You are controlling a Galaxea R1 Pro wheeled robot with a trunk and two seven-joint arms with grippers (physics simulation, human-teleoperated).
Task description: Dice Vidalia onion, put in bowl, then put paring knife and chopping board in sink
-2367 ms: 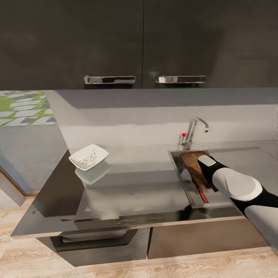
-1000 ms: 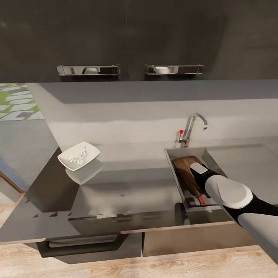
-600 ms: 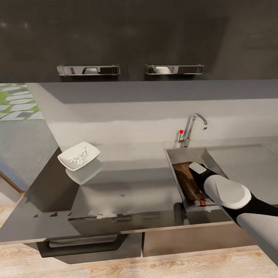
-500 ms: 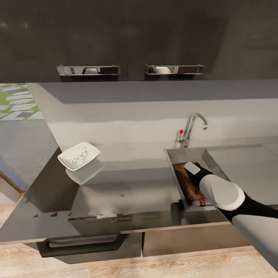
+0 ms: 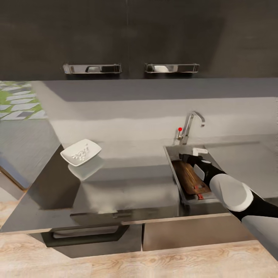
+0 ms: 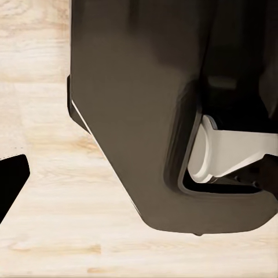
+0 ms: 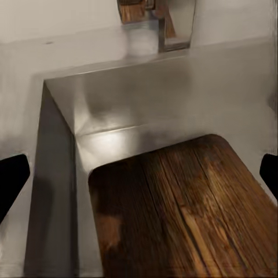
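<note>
The chopping board (image 5: pixel 189 177) lies flat in the sink (image 5: pixel 172 174), and in the right wrist view its dark wood (image 7: pixel 185 208) covers part of the basin floor. The paring knife (image 5: pixel 199 192) shows its red-and-black handle at the board's near end. My right gripper (image 5: pixel 192 155) hovers open over the far end of the sink near the faucet (image 5: pixel 190 125); its fingertips (image 7: pixel 11 179) stand wide apart with nothing between them. The white bowl (image 5: pixel 80 152) on the countertop (image 5: pixel 123 185) holds pale diced onion (image 5: pixel 80 155). My left gripper (image 6: pixel 139 185) hangs low over the floor, open.
Dark upper cabinets with chrome handles (image 5: pixel 92 68) hang above the grey backsplash. The countertop ends at the left just past the bowl. In the left wrist view the robot's dark base (image 6: pixel 150 116) stands on a light wood floor (image 6: pixel 52 231).
My right gripper has drawn back from the board toward the faucet end of the sink and stands above it; the board now lies uncovered. The head camera has shifted slightly.
</note>
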